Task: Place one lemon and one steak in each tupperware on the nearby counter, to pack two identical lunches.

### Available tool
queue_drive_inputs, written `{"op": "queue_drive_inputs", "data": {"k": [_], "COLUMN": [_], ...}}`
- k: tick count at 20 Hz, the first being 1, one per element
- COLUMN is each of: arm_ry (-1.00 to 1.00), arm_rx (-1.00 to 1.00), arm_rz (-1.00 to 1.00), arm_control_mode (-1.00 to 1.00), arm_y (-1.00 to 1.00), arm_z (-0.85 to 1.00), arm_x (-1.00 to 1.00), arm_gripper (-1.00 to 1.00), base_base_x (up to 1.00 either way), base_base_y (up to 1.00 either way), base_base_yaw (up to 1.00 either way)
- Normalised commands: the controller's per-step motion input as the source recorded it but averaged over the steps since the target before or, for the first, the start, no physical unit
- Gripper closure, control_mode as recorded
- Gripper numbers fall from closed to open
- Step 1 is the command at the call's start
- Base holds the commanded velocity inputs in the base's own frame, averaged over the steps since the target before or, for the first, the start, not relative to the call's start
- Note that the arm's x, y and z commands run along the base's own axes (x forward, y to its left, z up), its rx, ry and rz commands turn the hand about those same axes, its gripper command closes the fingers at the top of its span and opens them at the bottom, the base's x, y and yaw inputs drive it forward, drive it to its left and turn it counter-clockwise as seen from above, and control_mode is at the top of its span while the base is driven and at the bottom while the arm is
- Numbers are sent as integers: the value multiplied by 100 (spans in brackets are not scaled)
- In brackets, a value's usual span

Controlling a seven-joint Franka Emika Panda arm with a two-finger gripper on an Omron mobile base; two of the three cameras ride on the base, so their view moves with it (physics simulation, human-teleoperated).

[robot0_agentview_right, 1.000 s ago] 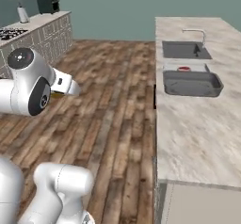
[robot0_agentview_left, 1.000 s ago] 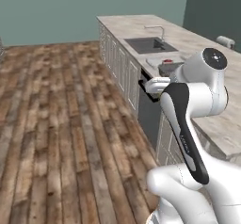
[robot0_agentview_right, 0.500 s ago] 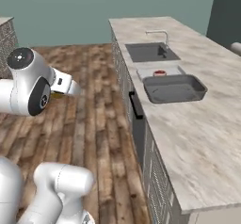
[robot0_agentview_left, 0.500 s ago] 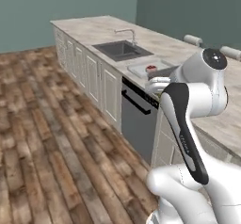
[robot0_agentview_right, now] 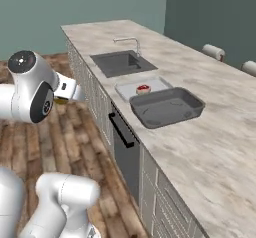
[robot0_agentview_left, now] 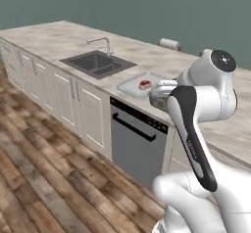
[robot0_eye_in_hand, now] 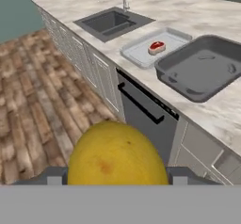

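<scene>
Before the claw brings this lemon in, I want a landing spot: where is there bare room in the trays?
The dark grey tray is bare throughout. The light grey tray has one steak near its middle, with bare floor around it. It is tightest where the two trays meet.

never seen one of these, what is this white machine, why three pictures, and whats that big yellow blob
The white machine is a robot arm on a driving base, in a rendered kitchen. Two pictures come from cameras on the base, behind the arm to its left and right. The third comes from a camera on the hand, so the yellow blob is a lemon seen very close, held between the jaws. On the marble counter lie a sink, a shallow light grey tray with one red steak in it, and beside it a deeper dark grey tray, which looks empty.
</scene>
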Motion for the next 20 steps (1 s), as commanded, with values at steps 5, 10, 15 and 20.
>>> {"op": "queue_drive_inputs", "data": {"k": [5,10,15,20], "arm_ry": [0,0,0,0], "arm_rx": [0,0,0,0], "arm_rz": [0,0,0,0], "arm_control_mode": [100,100,100,100], "arm_y": [0,0,0,0], "arm_z": [0,0,0,0], "arm_x": [0,0,0,0], "arm_gripper": [100,100,100,100], "base_base_x": [70,63,58,56], "base_base_y": [62,60,60,56], "base_base_yaw": [-48,-47,-47,-47]}}
